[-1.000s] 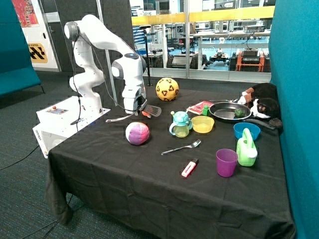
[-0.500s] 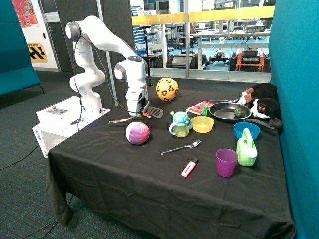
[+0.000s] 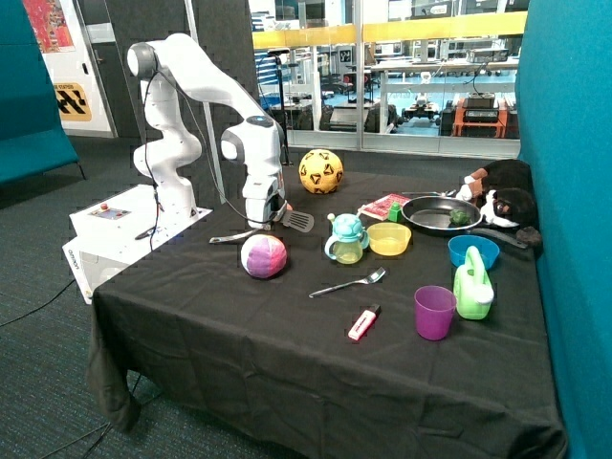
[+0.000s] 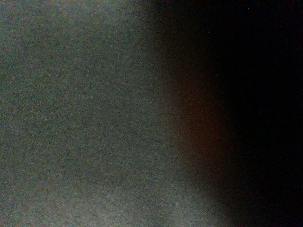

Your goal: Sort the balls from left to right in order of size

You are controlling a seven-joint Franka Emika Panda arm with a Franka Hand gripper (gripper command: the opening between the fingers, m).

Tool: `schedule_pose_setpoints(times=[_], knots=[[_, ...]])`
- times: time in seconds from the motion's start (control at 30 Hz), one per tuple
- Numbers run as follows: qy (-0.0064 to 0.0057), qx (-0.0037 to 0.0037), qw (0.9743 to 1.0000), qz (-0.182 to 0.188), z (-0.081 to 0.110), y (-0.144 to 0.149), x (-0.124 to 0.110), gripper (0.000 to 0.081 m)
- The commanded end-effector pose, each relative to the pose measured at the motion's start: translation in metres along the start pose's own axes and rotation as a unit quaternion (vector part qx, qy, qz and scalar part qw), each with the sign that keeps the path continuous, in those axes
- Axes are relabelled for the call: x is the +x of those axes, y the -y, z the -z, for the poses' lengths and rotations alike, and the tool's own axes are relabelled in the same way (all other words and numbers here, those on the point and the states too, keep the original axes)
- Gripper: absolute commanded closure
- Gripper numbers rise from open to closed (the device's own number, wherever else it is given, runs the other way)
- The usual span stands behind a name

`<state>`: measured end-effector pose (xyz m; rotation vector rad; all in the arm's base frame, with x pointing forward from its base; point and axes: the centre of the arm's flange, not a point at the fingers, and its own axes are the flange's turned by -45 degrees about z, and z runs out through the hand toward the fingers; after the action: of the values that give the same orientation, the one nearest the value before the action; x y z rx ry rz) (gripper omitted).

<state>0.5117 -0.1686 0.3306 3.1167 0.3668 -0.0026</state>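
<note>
The gripper [image 3: 264, 222] hangs low over the black-clothed table [image 3: 239, 335], holding a spatula [image 3: 277, 225] in its fingers. The mid-sized pink, white and purple ball [image 3: 263, 255] rests on the cloth directly below the gripper at 6 o'clock, near it but apart. The large yellow ball with black marks [image 3: 320, 171] sits at about 1 o'clock from the gripper, farther back on the table and well apart. A speck of orange shows right at the gripper's edge, too small to tell what it is, so the small orange-yellow ball cannot be placed.

At 3 o'clock from the pink ball stand a teal-lidded sippy cup [image 3: 345, 239] and a yellow bowl [image 3: 389, 238]; a fork [image 3: 349, 282] lies at 4 o'clock.

The wrist view is only a grey blur with a dark reddish shadow on one side; nothing there can be made out.
</note>
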Motion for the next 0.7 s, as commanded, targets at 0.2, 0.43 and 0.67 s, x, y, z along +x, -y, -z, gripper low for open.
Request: schedule_pose_setpoints(times=[0.2, 0.43, 0.67], knots=[[-0.0010, 0.00156, 1.0000, 0.005, -0.0151, 0.0083, 0.0045, 0.0808], [-0.0010, 0.00157, 1.0000, 0.001, -0.0183, 0.0108, 0.0082, 0.0808], [-0.0010, 0.00157, 1.0000, 0.000, -0.0215, 0.0131, 0.0089, 0.0808]])
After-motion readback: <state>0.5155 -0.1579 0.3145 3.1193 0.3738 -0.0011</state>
